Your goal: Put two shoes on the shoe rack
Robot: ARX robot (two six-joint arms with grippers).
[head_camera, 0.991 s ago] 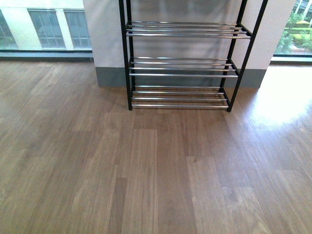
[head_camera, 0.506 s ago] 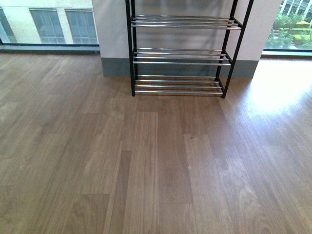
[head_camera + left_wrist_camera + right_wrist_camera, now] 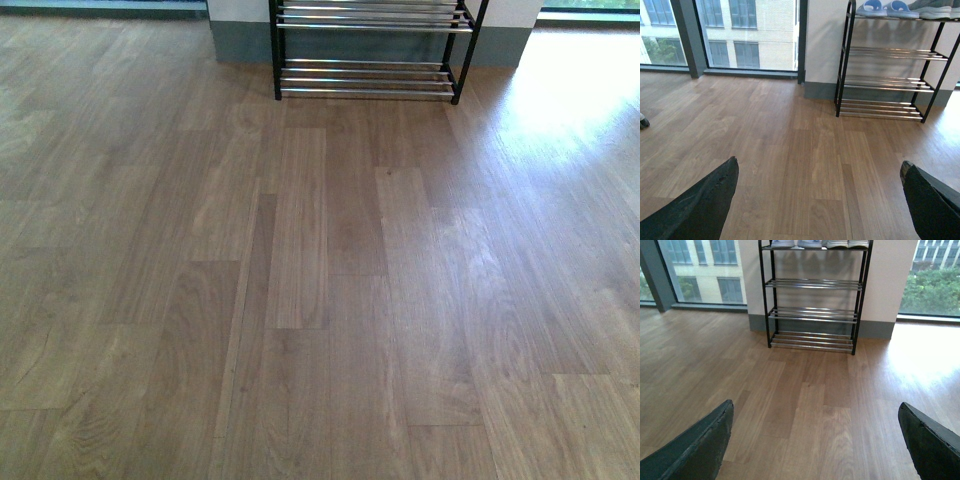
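The black metal-framed shoe rack with silver bar shelves [image 3: 368, 60] stands at the far edge of the brown wood-plank floor [image 3: 320, 300], against the white wall with grey skirting [image 3: 890, 280]. Open floor lies between rack and robot. Grey sneakers with white soles [image 3: 935, 9] and blue slippers [image 3: 887, 7] occupy the top shelf. The left hand [image 3: 817, 200] and right hand [image 3: 815, 440] are both spread wide, holding nothing.

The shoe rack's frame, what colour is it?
Black. The thin metal frame of the tall shoe rack holds silver bar shelves; it shows best in the right wrist view.
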